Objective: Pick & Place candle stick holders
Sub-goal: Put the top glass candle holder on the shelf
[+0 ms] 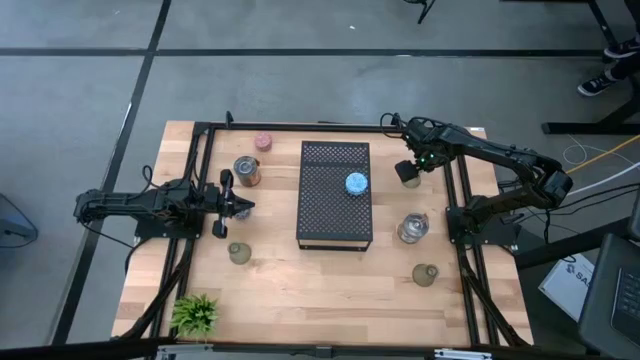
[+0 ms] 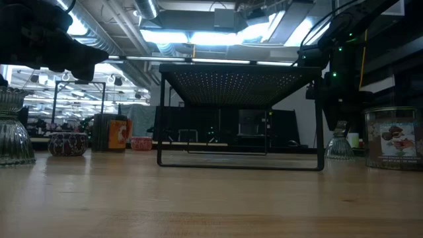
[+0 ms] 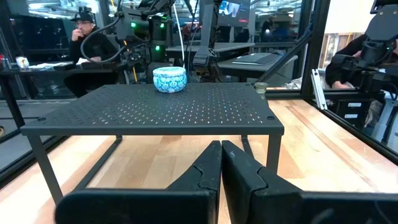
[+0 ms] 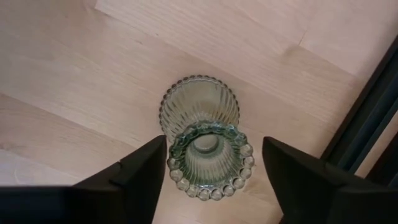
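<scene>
A pale green ribbed glass holder (image 4: 203, 149) with a beaded rim stands upright on the wood at the far right, beside the black perforated tray (image 1: 335, 225). My right gripper (image 4: 214, 152) hangs over it, open, pointing down, one finger on each side of the rim. It also shows in the high view (image 1: 408, 174). A blue holder (image 1: 356, 183) stands on the tray top. My left gripper (image 3: 221, 147) is shut and empty, well above the table left of the tray (image 1: 238, 205). Pink (image 1: 263, 141), silvery (image 1: 246, 171), clear (image 1: 413, 228) and two olive (image 1: 239, 253) (image 1: 425, 275) holders stand around the tray.
A small green plant (image 1: 195, 314) stands at the near left corner. Black frame rails (image 1: 462, 200) run along both sides of the table, one close beside the green glass holder. Bare wood lies near the front edge (image 1: 330, 295). A person sits in the room beyond (image 3: 84, 28).
</scene>
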